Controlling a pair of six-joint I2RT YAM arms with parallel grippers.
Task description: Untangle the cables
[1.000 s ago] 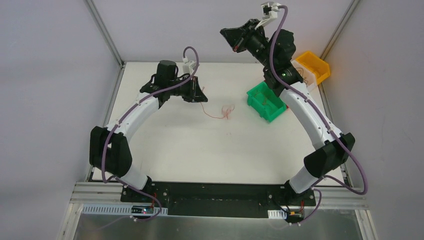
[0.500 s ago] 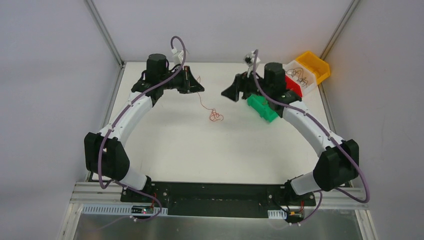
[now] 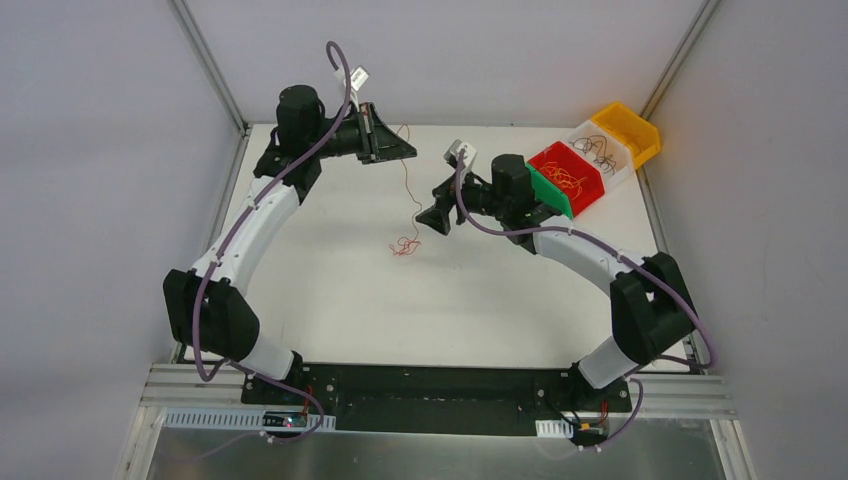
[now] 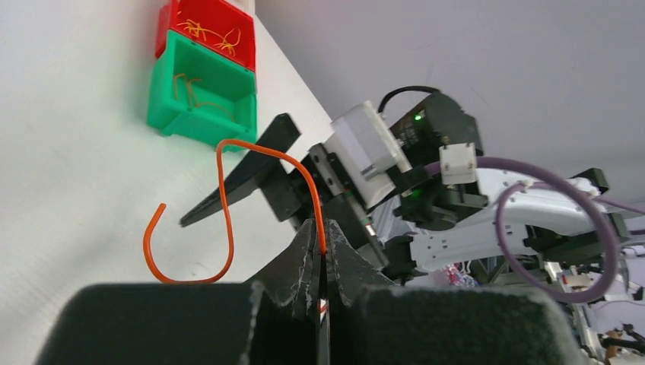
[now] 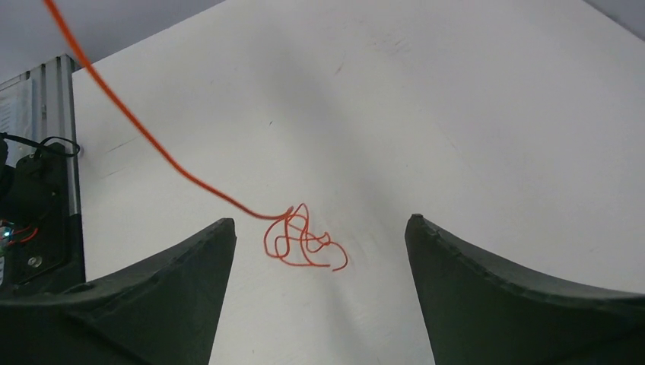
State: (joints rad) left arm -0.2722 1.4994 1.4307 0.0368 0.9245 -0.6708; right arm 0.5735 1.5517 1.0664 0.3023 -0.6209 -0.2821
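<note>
From where I stand, two arms reach over the white surface (image 3: 480,300). The left jaws are pinched tight on one hair-thin orange-red wire strand (image 4: 226,220). It comes out from between their tips and curls in a single loop in the air. From above, this strand (image 3: 411,190) drops away below the left jaws to one small tangle of curly orange-red wires (image 3: 404,245) hanging above the surface. How many wires are knotted in it I cannot count. The right jaws stand wide apart, well above the surface. The tangle (image 5: 303,242) hangs just ahead of their tips, in line with the gap and touching neither finger. Behind the right jaws sit four small plastic bins in a row: one green bin (image 3: 552,196), one red bin (image 3: 568,175) holding orange and yellow wires, one white bin (image 3: 600,155) holding dark wires, and one yellow bin (image 3: 630,130).
</note>
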